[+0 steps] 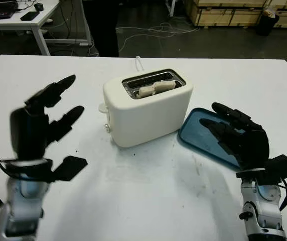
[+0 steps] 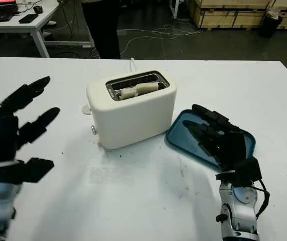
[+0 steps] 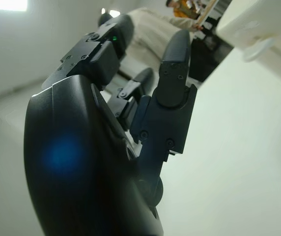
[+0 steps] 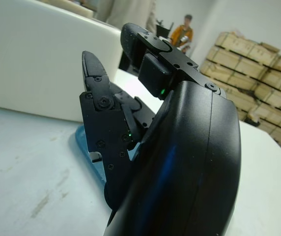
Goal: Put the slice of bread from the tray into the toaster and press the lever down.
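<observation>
Near the table's (image 1: 148, 201) centre stands the toaster (image 1: 148, 108), with the slice of bread (image 1: 156, 89) already seated in one slot and riding high, its top edge about level with the slot rim. Tray (image 1: 203, 138) lies bare just beside the toaster, toward the right edge, partly under the right hand (image 1: 236, 135).

Remaining step, judged from this layout: press the lever (image 1: 102, 107), the small tab on the toaster's end face toward the left edge.

Left hand (image 1: 43, 125): open, holding nothing, raised above the table near the left edge, well apart from the lever. Right hand: open, holding nothing, above the tray.

Recommended procedure:
- Use the left hand, being on the lever's side.
- Bring one fingertip onto the top of the tab, not its edge.
- Push straight down along the end face; avoid sideways force, which likely slides the light toaster across the table.
- Brace the toaster's far side with the right hand if sliding begins.
- Confirm bread sinks and lever latches low.
</observation>
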